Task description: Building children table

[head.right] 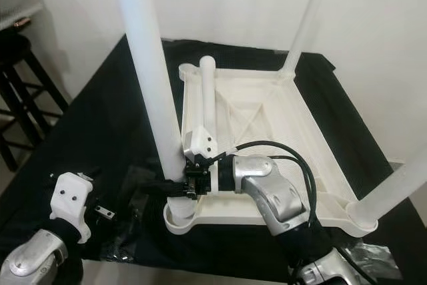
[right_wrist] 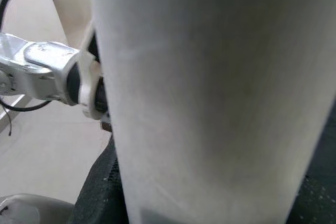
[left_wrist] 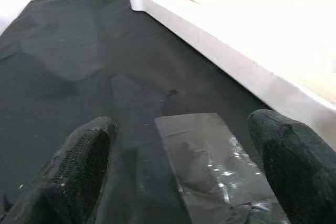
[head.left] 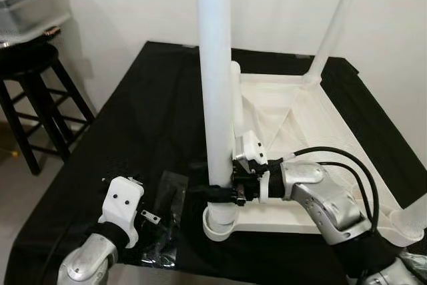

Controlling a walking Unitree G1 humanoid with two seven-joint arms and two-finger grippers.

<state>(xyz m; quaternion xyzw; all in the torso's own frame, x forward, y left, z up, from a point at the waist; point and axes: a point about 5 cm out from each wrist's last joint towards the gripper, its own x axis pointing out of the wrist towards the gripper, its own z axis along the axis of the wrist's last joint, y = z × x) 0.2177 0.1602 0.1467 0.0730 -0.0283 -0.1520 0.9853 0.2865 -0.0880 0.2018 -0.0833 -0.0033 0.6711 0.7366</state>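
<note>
1. White plastic, the upturned table top point(head.right: 280, 131) lay on a black cloth point(head.left: 133, 118).
2. Its near-corner leg point(head.left: 217, 98) stood upright in its socket.
3. The right gripper point(head.left: 223, 193) seemed clamped round the leg's base.
4. The left gripper point(left_wrist: 178, 171) hovered spread apart over a plastic bag point(head.left: 163, 221), left of the leg.

A white plastic children's table point(head.right: 267, 125) is seen upturned on a black cloth, three legs upright, a fourth leg point(head.right: 207, 95) lying inside.

White wall point(head.left: 133, 5), dark wooden stool point(head.left: 33, 91)
</note>
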